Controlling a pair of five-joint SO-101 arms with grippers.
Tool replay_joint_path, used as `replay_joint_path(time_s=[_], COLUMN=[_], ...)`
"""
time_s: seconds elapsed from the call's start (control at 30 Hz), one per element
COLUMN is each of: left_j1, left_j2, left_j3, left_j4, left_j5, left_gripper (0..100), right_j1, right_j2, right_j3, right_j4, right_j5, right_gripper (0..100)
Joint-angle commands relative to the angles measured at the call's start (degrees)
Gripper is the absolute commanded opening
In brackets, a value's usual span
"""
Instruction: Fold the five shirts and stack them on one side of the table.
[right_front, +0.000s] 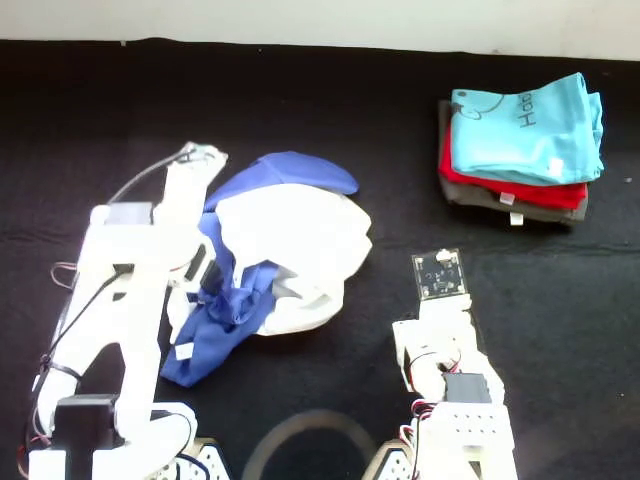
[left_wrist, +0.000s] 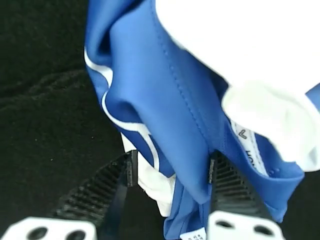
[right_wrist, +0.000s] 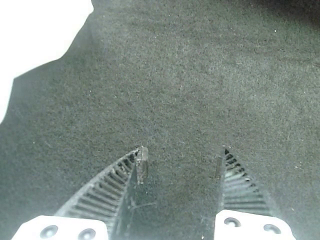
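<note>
While a stack (right_front: 520, 140) of three folded shirts sits by the tabletop's (right_front: 560, 300) far right corner, the blue shirt (left_wrist: 165, 100) and white shirt (right_front: 295, 250) lie crumpled nearer the left edge, unfolded. The left gripper (left_wrist: 172, 170) straddles blue cloth, jaws apart; the right gripper (right_wrist: 180, 162) gapes over bare tabletop.

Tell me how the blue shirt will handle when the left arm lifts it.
Probably floppy: the blue shirt lies crumpled in soft folds. Likely light, but the white shirt draped over it may drag along. Its smooth cloth might slip from the left pincer.
</note>
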Motion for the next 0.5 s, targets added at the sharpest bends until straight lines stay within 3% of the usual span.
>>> replay_joint_path(time_s=[0.0,0.13,0.27,0.47], left_j1=[-0.5,-1.5,-6.9,-27.6], left_j2=[-2.0,-2.5,-2.6,-2.6], left_j3=[3.0,3.6,1.4,-11.8], left_j4=[-5.5,-7.6,-8.5,-8.4], left_j5=[-0.8,-0.6,-0.8,-1.8], left_gripper=[23,0,1,1], right_j1=[-0.1,-0.1,-0.1,-0.1], right_j2=[-0.8,-0.8,-0.8,-0.8], right_j3=[2.1,2.1,2.1,2.1], right_j4=[-1.0,-1.0,-1.0,-1.0], right_j5=[-0.1,-0.1,-0.1,-0.1], right_gripper=[22.1,22.1,22.1,22.1])
